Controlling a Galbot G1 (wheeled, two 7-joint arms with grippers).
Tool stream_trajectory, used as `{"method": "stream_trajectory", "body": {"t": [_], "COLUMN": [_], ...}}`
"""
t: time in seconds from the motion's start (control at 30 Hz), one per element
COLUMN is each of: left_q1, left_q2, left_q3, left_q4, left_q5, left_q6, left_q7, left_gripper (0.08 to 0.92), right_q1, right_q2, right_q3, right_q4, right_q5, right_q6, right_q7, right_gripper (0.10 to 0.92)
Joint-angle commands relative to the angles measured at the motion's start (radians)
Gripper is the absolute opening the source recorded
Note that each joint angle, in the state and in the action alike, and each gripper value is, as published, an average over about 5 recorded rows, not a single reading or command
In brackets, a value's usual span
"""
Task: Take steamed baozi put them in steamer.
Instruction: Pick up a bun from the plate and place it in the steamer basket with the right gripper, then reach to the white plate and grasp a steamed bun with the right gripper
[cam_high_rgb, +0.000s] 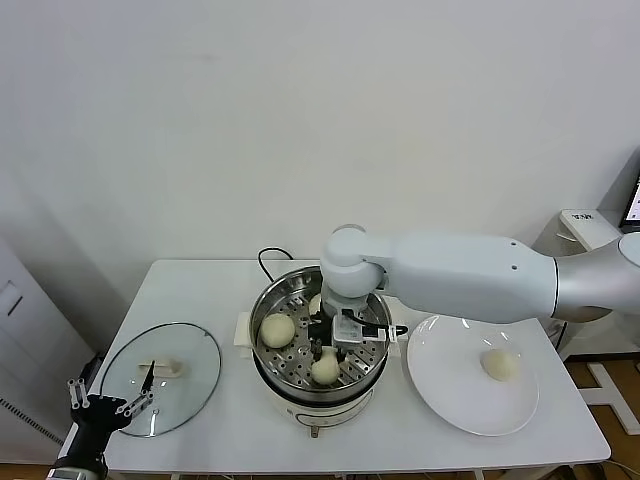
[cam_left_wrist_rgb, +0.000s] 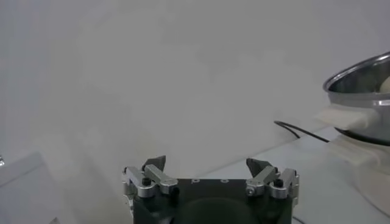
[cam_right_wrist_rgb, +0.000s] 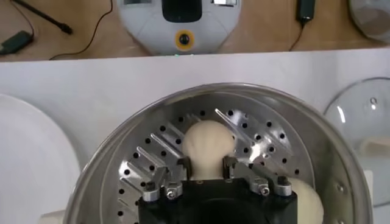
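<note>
- Steamer (cam_high_rgb: 275, 300): a round, shiny stainless-steel pot with a perforated steel tray, white side handles, a white base and a black cord; it is set at the middle of the white table (cam_high_rgb: 200, 285).
- Steamed baozi, four small, smooth, pale cream-white buns: three are counted inside the steamer and one outside it.
- Bun one (cam_high_rgb: 277, 328): it rests on the tray on the side nearer the robot's left.
- Bun two (cam_high_rgb: 325, 370): it lies at the tray's near edge, directly under the right gripper (cam_right_wrist_rgb: 207, 165).
- Bun three (cam_high_rgb: 315, 304): it is partly hidden behind the right wrist, at the far side of the tray.
- Bun four (cam_high_rgb: 500, 364): it is left on the flat round white plate (cam_high_rgb: 440, 385), to the right of the steamer.
- Right gripper: it is lowered into the pot; its fingers are seen parted on either side of bun two, and whether they touch the bun cannot be told.
- Left gripper (cam_left_wrist_rgb: 211, 172): it is held well above the table beside the round glass lid (cam_high_rgb: 190, 355), with fingers spread wide and nothing between them.
- Progress, as judged: three of four transfers appear done or nearly done; one bun is left to be moved.
- Writing: no brand or label is legible.
</note>
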Motion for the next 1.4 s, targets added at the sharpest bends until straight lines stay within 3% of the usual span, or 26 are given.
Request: {"method": "stream_trajectory", "body": {"t": [0.03,0.27,0.37,0.53,0.6,0.77,1.03,1.23,1.4], "left_q1": [-0.004,-0.005,-0.006,-0.012,-0.016,-0.028,-0.024,-0.018,-0.009], "left_q2": [0.001,0.005,0.007,0.013,0.016,0.017,0.013,0.015,0.02], "left_q3": [0.003,0.004,0.005,0.011,0.013,0.019,0.02,0.024,0.026], "left_q4": [0.003,0.003,0.005,0.005,0.003,-0.002,-0.014,-0.017,-0.015], "left_q5": [0.001,0.002,0.002,0.003,0.003,0.004,0.01,0.024,0.031], "left_q6": [0.001,0.004,0.003,0.006,0.009,0.019,0.029,0.035,0.035], "left_q7": [0.0,-0.001,0.0,0.0,-0.001,-0.002,-0.004,-0.004,-0.005], "left_gripper": [0.823,0.823,0.823,0.823,0.823,0.823,0.823,0.823,0.823], "right_q1": [-0.02,0.04,0.117,0.326,0.366,0.296,-0.057,-0.334,-0.44], "right_q2": [0.01,-0.044,-0.103,-0.191,-0.214,-0.305,-0.505,-0.564,-0.566], "right_q3": [0.013,0.073,0.078,-0.106,-0.169,-0.19,0.006,0.204,0.298], "right_q4": [0.001,-0.038,-0.108,-0.301,-0.401,-0.521,-0.528,-0.52,-0.542], "right_q5": [-0.041,0.059,0.254,0.75,0.804,0.692,0.288,0.122,0.077], "right_q6": [0.019,0.009,-0.103,-0.459,-0.499,-0.488,-0.43,-0.396,-0.39], "right_q7": [0.003,-0.017,-0.013,0.024,-0.002,-0.07,-0.045,-0.005,0.018], "right_gripper": [0.498,0.697,0.776,0.821,0.822,0.823,0.823,0.823,0.823]}}
